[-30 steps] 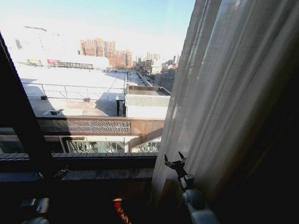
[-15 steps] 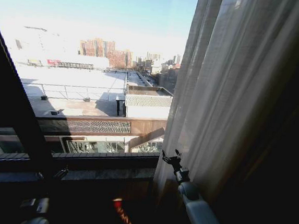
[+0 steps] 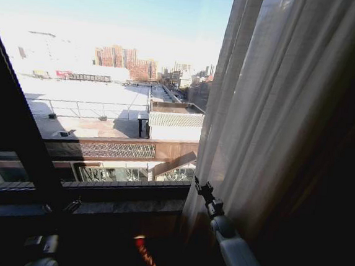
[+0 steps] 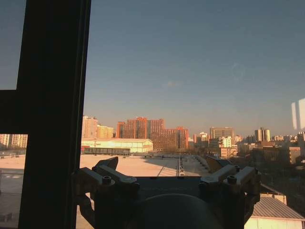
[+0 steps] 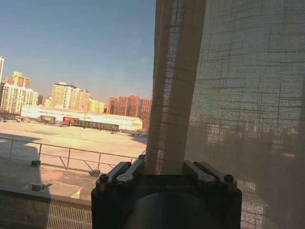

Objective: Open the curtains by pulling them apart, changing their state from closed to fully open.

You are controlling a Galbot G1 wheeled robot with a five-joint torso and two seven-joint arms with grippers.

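While the left side of the window (image 3: 106, 89) stands bare to the rooftops and sky, I see the curtains (image 3: 272, 116) gathered along its right side, hanging in pale vertical pleats from the top edge down past the sill (image 3: 123, 187). Beside them on the far right hangs a dark drape (image 3: 339, 203).

My right gripper (image 3: 201, 187) is raised on its white arm, right at the inner edge of the curtains, just above sill level. In the right wrist view the gripper (image 5: 163, 168) has its two fingers (image 5: 119, 174) drawn in close on either side of a bunched beige fold of the curtain (image 5: 174, 86), and the fold runs straight down between them. I read that as a pinch on the fabric edge. The rest of the sheer panel, with its fine woven grid, hangs beside the fold and lets the buildings show faintly through.

My left gripper (image 3: 71, 206) sits low near the sill at the left, by the dark frame bar (image 3: 16, 125). In the left wrist view its fingers (image 4: 107, 174) are spread wide with nothing between them, pointing out through the bare glass; the gripper (image 4: 167, 174) has the frame bar (image 4: 52, 114) close alongside.
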